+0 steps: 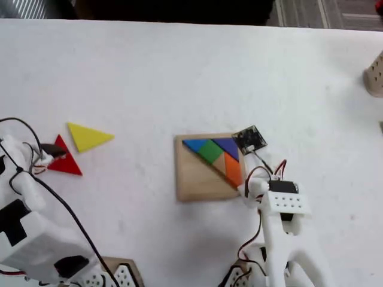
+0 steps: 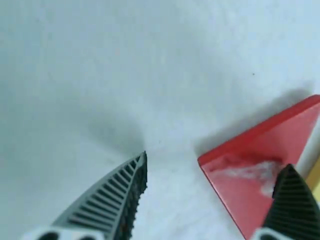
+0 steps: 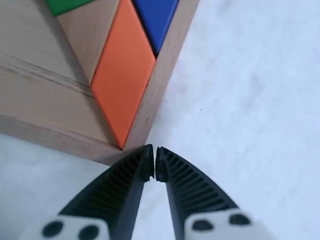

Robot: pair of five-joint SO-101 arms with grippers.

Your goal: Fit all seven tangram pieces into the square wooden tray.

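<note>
tray (image 1: 191, 179): mid-desk (image 1: 179, 72); its near-left half is bare wood, room enough, I judge, for the two triangles lying outside
seated pieces: blue triangle (image 1: 194, 144), green square (image 1: 210, 152), dark blue triangle (image 1: 231, 146) and orange parallelogram (image 1: 233, 168) packed into the far-right half, flush against the rim; a wood-coloured piece (image 3: 87, 40) seems to sit between green and orange
red triangle (image 1: 66, 160): flat on the desk, well left of the tray; yellow triangle (image 1: 88, 136) near it on the far side, apart from it
left claw (image 2: 215, 164): spread wide and low over the desk; one finger over the red triangle's face, the other over bare desk off its edge; likely set to straddle that piece for a pinch; nothing gripped
right claw (image 3: 154, 161): pressed together, empty; tips just outside the tray's near-right corner, probably parked there to brace or nudge the tray
progress: two pieces not yet in; red looks to be next
</note>
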